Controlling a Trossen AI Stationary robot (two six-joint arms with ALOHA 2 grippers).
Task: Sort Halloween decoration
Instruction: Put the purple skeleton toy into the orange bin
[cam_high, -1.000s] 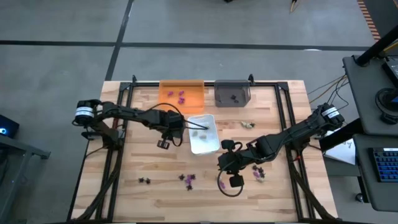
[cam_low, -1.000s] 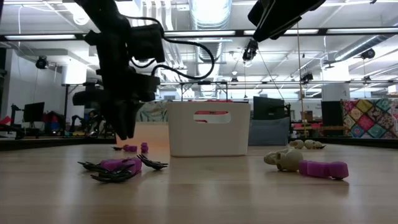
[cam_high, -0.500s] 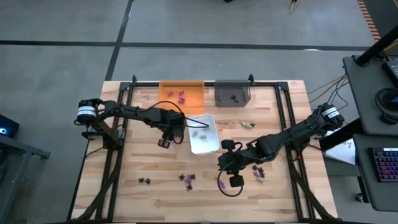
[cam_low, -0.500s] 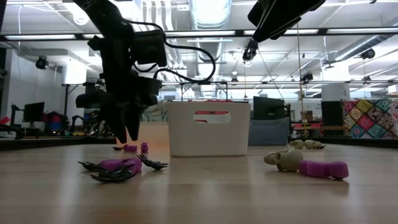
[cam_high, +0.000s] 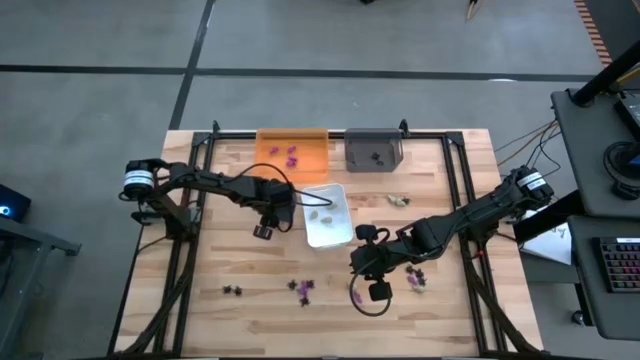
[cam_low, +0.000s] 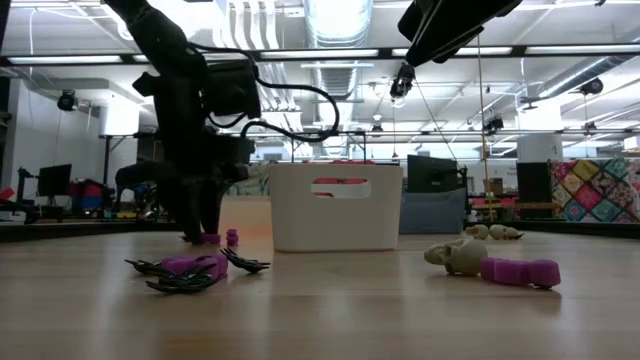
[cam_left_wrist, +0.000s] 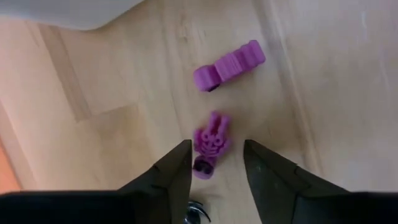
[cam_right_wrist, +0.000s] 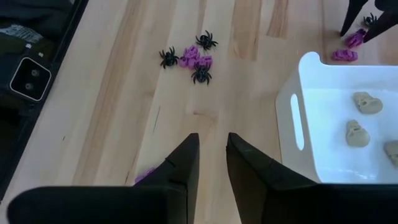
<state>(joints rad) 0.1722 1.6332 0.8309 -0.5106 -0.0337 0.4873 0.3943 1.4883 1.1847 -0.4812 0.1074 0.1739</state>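
My left gripper (cam_left_wrist: 216, 163) is open and points down at the table just left of the white tray (cam_high: 325, 215). Its fingers stand on either side of a small purple piece (cam_left_wrist: 209, 146); a second purple piece (cam_left_wrist: 229, 64) lies just beyond. In the low view the left gripper (cam_low: 203, 232) is down by these two pieces (cam_low: 210, 238). My right gripper (cam_right_wrist: 211, 158) hovers open over the wood near the table's middle (cam_high: 366, 262), holding nothing. A cluster of purple and black pieces (cam_right_wrist: 193, 58) lies ahead of it. Beige skulls (cam_right_wrist: 365, 102) lie in the white tray.
The orange tray (cam_high: 292, 152) with purple pieces and the grey tray (cam_high: 374, 150) with a black piece stand at the far edge. Loose pieces lie near the front: a black spider (cam_high: 233, 290), a purple-black cluster (cam_high: 302, 288), a skull (cam_low: 460, 257) beside a purple piece (cam_low: 520, 270). More beige pieces (cam_high: 398, 200) lie right of the white tray.
My left gripper has come down toward the two purple pieces beside the white tray, tipping briefly and then standing upright with its tips close to the table. My right arm has kept still.
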